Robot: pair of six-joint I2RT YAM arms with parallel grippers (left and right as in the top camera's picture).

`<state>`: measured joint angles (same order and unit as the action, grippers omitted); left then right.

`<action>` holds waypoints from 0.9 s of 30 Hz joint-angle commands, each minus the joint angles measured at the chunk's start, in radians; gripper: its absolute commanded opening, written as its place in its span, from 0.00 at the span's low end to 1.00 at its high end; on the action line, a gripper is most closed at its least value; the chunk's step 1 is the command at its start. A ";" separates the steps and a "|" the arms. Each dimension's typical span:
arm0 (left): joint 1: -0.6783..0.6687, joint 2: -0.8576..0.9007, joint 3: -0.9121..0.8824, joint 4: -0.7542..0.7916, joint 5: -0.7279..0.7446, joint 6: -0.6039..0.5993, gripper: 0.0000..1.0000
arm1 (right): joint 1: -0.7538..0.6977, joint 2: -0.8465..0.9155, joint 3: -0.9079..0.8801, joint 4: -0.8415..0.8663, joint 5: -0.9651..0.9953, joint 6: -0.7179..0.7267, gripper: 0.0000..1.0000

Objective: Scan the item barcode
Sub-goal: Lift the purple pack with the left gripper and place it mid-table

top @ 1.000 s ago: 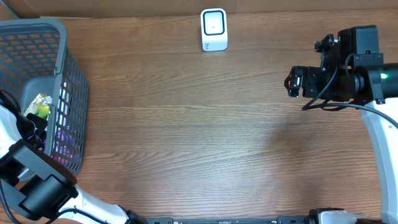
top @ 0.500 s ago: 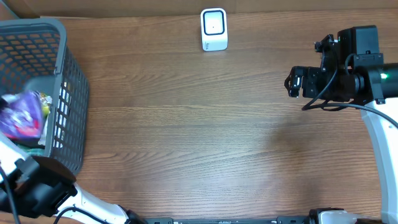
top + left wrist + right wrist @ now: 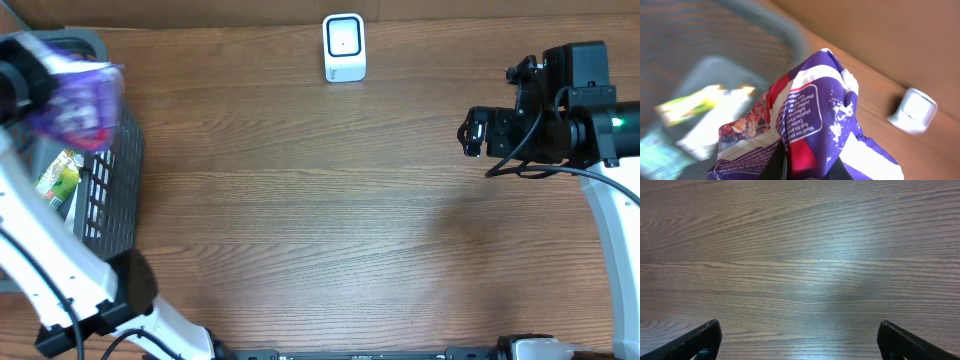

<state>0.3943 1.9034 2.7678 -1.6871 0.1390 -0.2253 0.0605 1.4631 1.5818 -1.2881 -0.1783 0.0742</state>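
Bag (image 3: pixel 75 105), purple one, is being pinched tight in the left pincer (image 3: pixel 784 169) over the basket (image 3: pixel 122 200) corner. Scanner (image 3: pixel 344 47) is sitting well apart, off to its right along the far edge of the tabletop (image 3: pixel 300 230). Right pincer (image 3: pixel 474 132) is being held spread, empty.

Shop checkout mock-up — scanner (image 3: pixel 344 47), grey basket (image 3: pixel 120 200), wood table (image 3: pixel 330 220).

My left gripper (image 3: pixel 790 169) pinches a crumpled purple packet (image 3: pixel 815 115) from below. Behind it I see a blurred grey basket (image 3: pixel 715 30) holding a yellow-green packet (image 3: pixel 685 107); a white scanner (image 3: pixel 914 111) stands at the edge of the wooden table (image 3: pixel 872 100).
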 commanded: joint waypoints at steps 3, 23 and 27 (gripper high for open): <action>-0.228 0.013 -0.092 0.000 -0.013 -0.086 0.04 | 0.001 0.000 0.022 -0.001 0.002 -0.003 1.00; -0.721 0.346 -0.549 0.298 0.016 -0.542 0.04 | 0.001 0.005 0.022 0.007 0.002 0.001 1.00; -0.737 0.442 -0.554 0.309 0.105 -0.565 0.04 | 0.001 0.007 0.022 0.002 0.001 0.001 1.00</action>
<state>-0.3344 2.2841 2.2230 -1.3819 0.1436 -0.7399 0.0605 1.4647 1.5818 -1.2854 -0.1787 0.0746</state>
